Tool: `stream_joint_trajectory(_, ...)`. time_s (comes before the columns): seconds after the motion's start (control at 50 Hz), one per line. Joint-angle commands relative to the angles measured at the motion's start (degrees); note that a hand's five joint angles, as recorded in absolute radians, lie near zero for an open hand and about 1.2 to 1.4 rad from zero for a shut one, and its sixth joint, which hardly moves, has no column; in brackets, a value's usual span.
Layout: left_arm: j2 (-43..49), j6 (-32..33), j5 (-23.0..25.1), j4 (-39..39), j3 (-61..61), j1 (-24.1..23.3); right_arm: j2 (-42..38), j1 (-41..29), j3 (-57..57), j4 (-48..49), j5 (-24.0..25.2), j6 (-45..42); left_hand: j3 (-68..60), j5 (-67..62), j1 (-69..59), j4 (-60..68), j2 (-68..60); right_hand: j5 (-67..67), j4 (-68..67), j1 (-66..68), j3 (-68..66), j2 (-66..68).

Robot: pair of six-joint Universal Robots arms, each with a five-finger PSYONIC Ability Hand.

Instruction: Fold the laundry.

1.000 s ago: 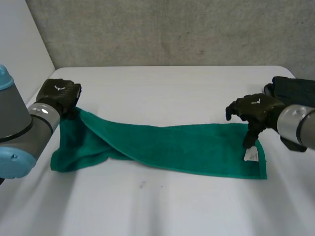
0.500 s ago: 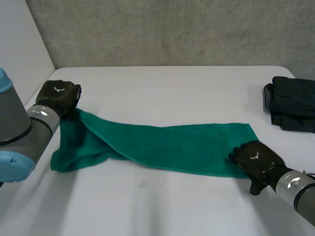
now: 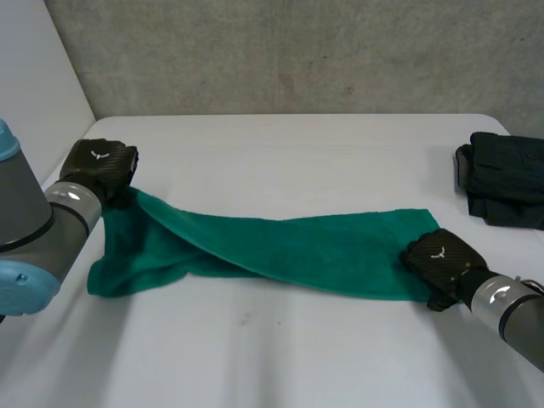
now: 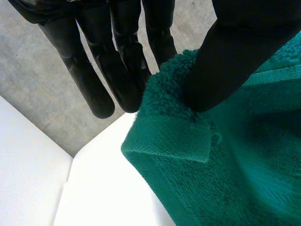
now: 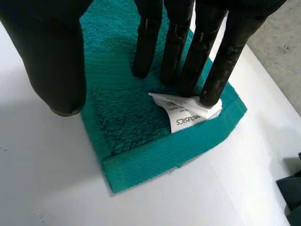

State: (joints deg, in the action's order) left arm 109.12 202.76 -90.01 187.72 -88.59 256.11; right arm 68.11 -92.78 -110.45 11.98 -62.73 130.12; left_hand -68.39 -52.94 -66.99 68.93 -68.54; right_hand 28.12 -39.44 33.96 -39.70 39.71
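Left robot hand [image 3: 102, 163], thumb-pinch on corner of twisted green towel [image 3: 297, 251]; right robot hand [image 3: 442, 255], straight fingers [image 5: 176, 42] atop labelled corner

Towel [image 5: 131, 129] tag [image 5: 186, 117] reads "basics" (start folded under).

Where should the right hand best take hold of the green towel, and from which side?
Probably the end corner by the white label, since the green towel lies flat there. Come from above with the right hand: fingers on the cloth, thumb slipped under the hem from the bare table.
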Motion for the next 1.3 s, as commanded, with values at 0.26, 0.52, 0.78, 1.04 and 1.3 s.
stream_joint_trajectory(0.26,-0.1,0.0,0.0,0.0,-0.1,0.3,-2.3,-0.1,3.1,0.0,0.1,-0.3,-11.6,-17.1,-13.0,11.1,-11.5,15.4,-14.0,19.5,-13.8,13.8)
stream_joint_trajectory(0.52,-0.1,0.0,-0.1,0.0,-0.1,0.3,-3.6,-0.2,4.1,0.0,0.0,-0.5,-11.6,-17.1,-13.0,11.1,-11.5,20.6,-19.2,24.7,-19.0,19.0)
stream_joint_trajectory(0.78,-0.1,0.0,-0.1,0.0,-0.1,0.2,-4.0,-0.5,6.8,-0.3,-0.4,0.0,-11.6,-17.1,-13.0,11.1,-11.5,41.9,-40.6,46.0,-40.3,40.3)
stream_joint_trajectory(1.04,-10.1,0.0,-0.1,-1.0,-1.1,0.3,10.7,0.3,21.5,-14.3,-1.6,7.9,-11.3,-16.7,-12.7,10.8,-11.1,41.9,-40.6,46.0,-40.3,40.3)
stream_joint_trajectory(1.3,-26.9,-6.0,2.3,-12.8,0.0,1.1,16.4,3.5,52.3,-49.4,-0.6,10.1,-11.6,-17.1,-13.0,11.1,-11.5,41.9,-40.6,46.0,-40.3,40.3)
